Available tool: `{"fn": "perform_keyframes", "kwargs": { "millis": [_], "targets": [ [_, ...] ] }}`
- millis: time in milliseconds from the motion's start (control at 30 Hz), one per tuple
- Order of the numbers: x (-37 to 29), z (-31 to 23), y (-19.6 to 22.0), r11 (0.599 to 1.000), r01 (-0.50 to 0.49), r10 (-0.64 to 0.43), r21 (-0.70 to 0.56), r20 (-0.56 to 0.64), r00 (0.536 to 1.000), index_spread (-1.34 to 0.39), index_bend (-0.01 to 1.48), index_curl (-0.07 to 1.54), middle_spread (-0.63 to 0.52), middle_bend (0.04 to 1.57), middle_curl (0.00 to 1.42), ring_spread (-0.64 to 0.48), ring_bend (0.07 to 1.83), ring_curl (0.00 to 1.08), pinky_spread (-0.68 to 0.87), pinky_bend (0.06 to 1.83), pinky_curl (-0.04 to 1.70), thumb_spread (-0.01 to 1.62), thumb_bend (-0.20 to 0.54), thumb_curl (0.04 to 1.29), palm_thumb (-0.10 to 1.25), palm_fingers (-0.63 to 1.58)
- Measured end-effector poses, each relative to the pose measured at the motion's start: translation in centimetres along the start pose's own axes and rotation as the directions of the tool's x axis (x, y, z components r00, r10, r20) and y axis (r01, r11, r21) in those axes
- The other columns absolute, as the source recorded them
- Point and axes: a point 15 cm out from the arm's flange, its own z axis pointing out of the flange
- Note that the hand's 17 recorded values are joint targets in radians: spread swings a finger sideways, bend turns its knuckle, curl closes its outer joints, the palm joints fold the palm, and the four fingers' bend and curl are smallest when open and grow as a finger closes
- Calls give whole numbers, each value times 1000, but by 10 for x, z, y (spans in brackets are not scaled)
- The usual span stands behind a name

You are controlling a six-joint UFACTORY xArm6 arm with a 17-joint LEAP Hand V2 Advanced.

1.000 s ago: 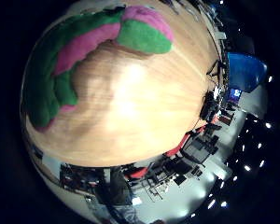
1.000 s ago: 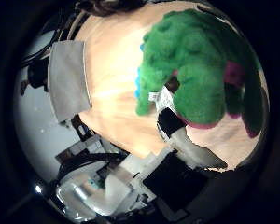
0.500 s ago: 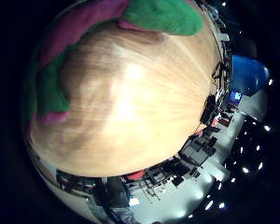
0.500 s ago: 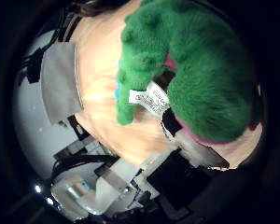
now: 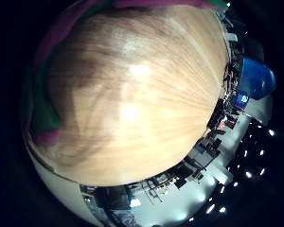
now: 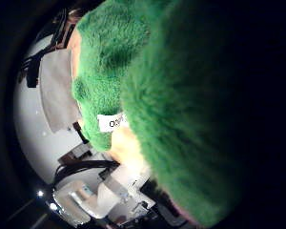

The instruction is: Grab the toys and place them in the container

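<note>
A green plush toy (image 6: 181,95) with pink patches fills most of the thumb side view, very close to my palm. A white label (image 6: 112,122) hangs from it. Its green and pink edge (image 5: 42,113) also rims the little finger side view. The toy lies on a wooden table (image 5: 132,104). White and black parts of my hand (image 6: 115,188) show beside the toy. A grey flat-sided container (image 6: 57,95) stands at the table's edge beyond the toy.
The bare wooden tabletop spreads wide under the palm in the little finger side view. Beyond its edge lie a pale floor, dark furniture (image 5: 199,156) and a blue object (image 5: 255,80) in the room.
My palm has come down much closer to the plush toy, which now fills the thumb side view. In the little finger side view the toy has slid to the rim.
</note>
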Motion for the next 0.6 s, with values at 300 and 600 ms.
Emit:
{"fn": "perform_keyframes", "kwargs": {
  "millis": [300,600],
  "targets": [
    [-4,-5,-2,1000,4,-4,5,0,1000,-568,221,283,-468,630,538,-390,1047,419,-493,1069,303,955,-6,352,799,1200],
    [-5,-12,-2,1000,-5,5,21,-4,1000,-591,391,417,-456,776,606,-356,1109,465,-532,1095,349,950,-13,368,913,1242]
  ]
}}
